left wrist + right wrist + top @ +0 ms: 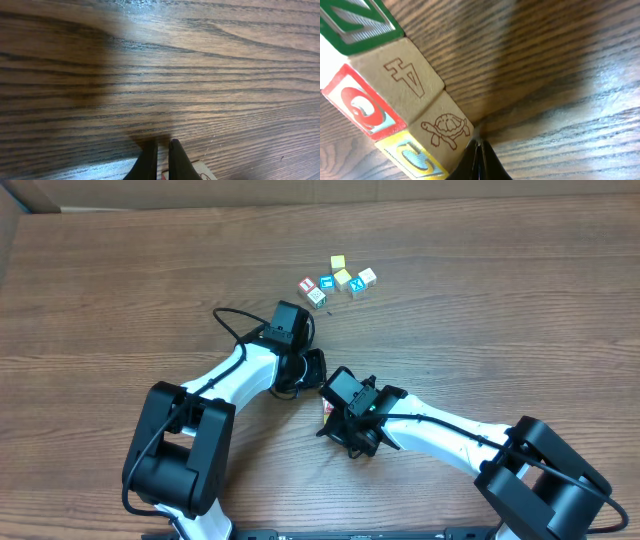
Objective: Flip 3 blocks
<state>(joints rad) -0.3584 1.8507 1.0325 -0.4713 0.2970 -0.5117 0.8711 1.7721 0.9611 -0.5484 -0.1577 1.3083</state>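
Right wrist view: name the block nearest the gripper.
The block with the turtle outline on its tan face, right beside the shut right gripper. The block with the number 4 lies beyond it, the green-printed block farther still.

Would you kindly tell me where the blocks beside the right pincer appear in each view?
Overhead: blocks, a red-white sliver at centre, mostly hidden by the right pincer.
Left wrist: probably the pale corner at the bottom edge.
Right wrist: left half, beside the shut pincer.
Shared landmark: the wood-grain table.
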